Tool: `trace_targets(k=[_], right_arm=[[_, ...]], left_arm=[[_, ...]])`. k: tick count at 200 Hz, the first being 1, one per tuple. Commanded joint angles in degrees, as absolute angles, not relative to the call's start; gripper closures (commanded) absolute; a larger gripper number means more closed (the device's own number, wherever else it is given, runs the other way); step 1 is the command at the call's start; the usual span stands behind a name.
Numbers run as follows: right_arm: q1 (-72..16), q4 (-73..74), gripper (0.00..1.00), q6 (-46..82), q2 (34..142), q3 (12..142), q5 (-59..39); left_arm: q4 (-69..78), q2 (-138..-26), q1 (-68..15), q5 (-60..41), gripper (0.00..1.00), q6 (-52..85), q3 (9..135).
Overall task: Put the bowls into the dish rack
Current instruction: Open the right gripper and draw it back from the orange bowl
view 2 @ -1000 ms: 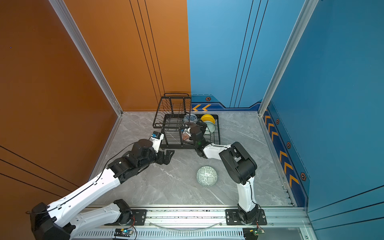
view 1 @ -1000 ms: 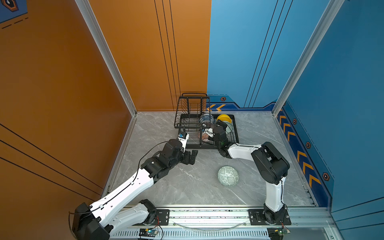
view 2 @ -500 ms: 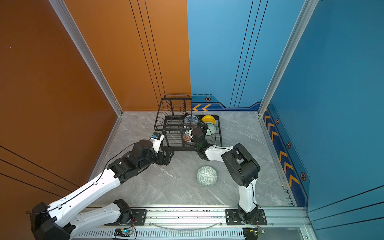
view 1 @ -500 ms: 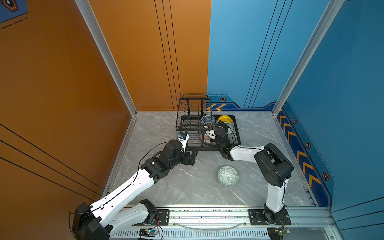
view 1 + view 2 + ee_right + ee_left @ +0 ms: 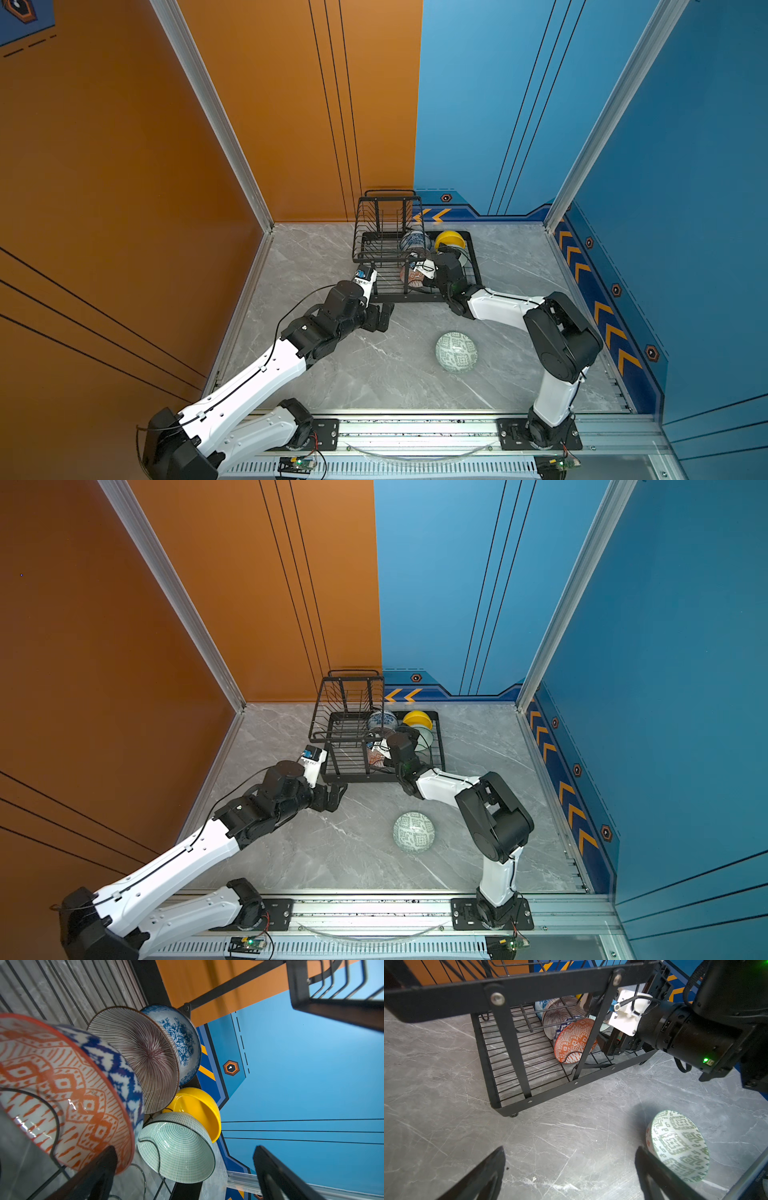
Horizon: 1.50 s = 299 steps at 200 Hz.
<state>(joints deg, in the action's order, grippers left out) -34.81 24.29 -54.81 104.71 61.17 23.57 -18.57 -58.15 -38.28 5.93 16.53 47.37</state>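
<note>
Nearest me, one green-and-white patterned bowl [image 5: 456, 351] sits alone on the grey marble table [image 5: 353, 374], mouth up, well apart from the rack. A little further in, the left claw [image 5: 384, 318] hangs over bare table just in front of the rack's near left corner, its fingers [image 5: 483, 1176] spread wide with nothing between them.

Behind it stands the black wire rack [image 5: 399, 297]. The right claw [image 5: 185, 1149] reaches into its lower tier from the right, jaws wide apart and holding nothing. One finger [image 5: 93, 1174] is just beside the rim of the orange-and-white bowl [image 5: 52, 1088], but I cannot tell whether it touches. That bowl stands on edge in the slots. Behind it in the same row stand the striped bowl [image 5: 141, 1053] and then the blue flowered bowl [image 5: 182, 1043]. In the row beside them a pale green bowl [image 5: 178, 1147] leans in front of the yellow bowl [image 5: 451, 240], which is farthest back.
</note>
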Motion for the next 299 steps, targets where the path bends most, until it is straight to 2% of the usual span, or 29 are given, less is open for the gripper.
trace_targets(k=[1,200,299], right_arm=[[-35.03,19.9,0.0,-53.25,101.85,61.13,20.19],[-33.06,13.43,0.0,-47.64,92.77,54.76,23.07],[-31.73,11.59,0.0,-33.55,78.05,45.03,20.62]], left_arm=[[-19.34,-57.21,-37.59,6.76,0.02,16.68,46.52],[-19.51,-58.05,-37.09,6.68,0.02,16.42,47.02],[-17.48,-60.84,-37.04,4.73,0.02,16.61,47.66]])
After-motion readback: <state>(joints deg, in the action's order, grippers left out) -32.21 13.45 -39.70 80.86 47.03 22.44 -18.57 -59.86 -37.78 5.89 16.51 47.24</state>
